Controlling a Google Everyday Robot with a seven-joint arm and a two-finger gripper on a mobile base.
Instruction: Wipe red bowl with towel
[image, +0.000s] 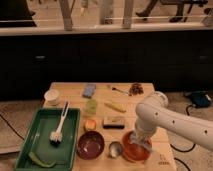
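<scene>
An orange-red bowl (131, 149) stands at the table's front right. My gripper (140, 137) reaches down from the white arm (155, 112) towards this bowl, over its right side. A pale patch under it, at the bowl's right rim, looks like the towel (144, 145). A darker red bowl (90, 145) stands to the left of it, apart from the gripper.
A small metal cup (115, 149) sits between the two bowls. A green tray (30, 140) with a brush (59, 131) fills the front left. A sponge (113, 122), a small orange fruit (90, 124), a green cup (90, 106), a banana-like piece (115, 106), a blue cloth (89, 90) and a white cup (52, 96) lie farther back.
</scene>
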